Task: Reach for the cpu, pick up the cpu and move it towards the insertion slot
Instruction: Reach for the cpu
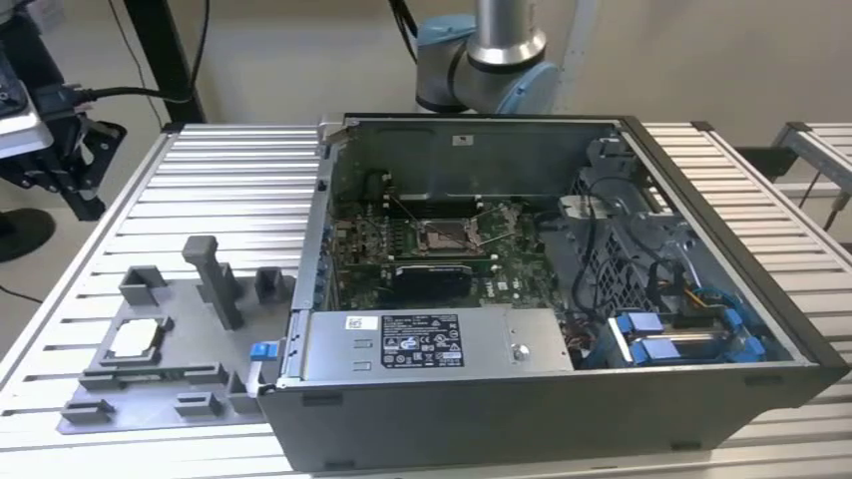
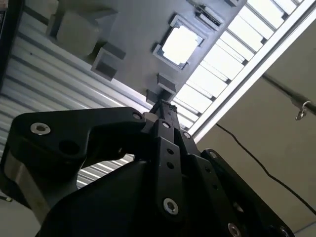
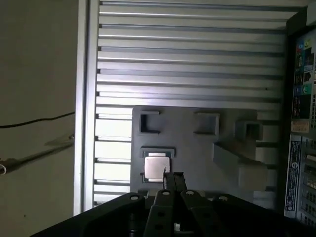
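Black two-finger gripper point(image 3: 173, 177) point(image 2: 160, 104), closest to the lens in both wrist views: tips look pressed together w/ nothing between them, though the angle is steep, so a hair gap is possible. It hangs above the fixture, apart from the part.

Next out: cpu, a small flat square chip w/ silvery-white metal lid and thin tan edge point(image 3: 157, 167) point(image 2: 180, 43) point(image 1: 138, 339). It lies flat in a shallow square pocket of the matte grey plastic fixture tray point(image 3: 197, 148), near the tray's outer edge. Not yet picked.

Handling, by judgement: light, rigid, thin. Smooth lid prob slippery, so don't pinch top-to-bottom. Underside contacts and corners are fragile. Best hold is on two opposite tan edges, fingers straddling the lid, gentle squeeze, kept level. Pocket rim sits close around the chip, so finger room is tight.

Tray rests on the ribbed silver aluminium table point(image 3: 187, 64).

Further off: open dark grey metal PC case point(image 1: 533, 399), just beside the tray on the exterior view's right. Inside it is the insertion slot, a square socket w/ shiny silver frame and dark centre point(image 1: 444, 237), on green board, well apart from the cpu.
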{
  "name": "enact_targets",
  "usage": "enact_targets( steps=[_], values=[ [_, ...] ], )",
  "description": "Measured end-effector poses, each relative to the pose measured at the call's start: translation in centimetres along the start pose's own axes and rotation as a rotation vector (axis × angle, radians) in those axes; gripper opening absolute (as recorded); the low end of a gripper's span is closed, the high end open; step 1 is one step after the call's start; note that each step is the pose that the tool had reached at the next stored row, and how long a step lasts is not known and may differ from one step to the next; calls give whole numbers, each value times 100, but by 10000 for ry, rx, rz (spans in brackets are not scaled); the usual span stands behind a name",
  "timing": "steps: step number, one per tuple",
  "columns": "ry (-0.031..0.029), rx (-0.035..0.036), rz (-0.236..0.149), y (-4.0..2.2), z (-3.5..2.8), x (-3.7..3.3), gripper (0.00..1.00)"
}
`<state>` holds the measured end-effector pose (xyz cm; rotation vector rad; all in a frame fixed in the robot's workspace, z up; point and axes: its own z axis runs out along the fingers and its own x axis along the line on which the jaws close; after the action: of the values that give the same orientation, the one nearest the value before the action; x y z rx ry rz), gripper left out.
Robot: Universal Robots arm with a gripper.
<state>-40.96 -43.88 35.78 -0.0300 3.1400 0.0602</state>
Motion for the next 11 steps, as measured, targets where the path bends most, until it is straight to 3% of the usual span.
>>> enact_targets(
  steps=[3, 11],
  values=[
    [1, 1, -1, -50, 0, 2, 0],
    [1, 1, 0, -55, 0, 3, 0]
  ],
)
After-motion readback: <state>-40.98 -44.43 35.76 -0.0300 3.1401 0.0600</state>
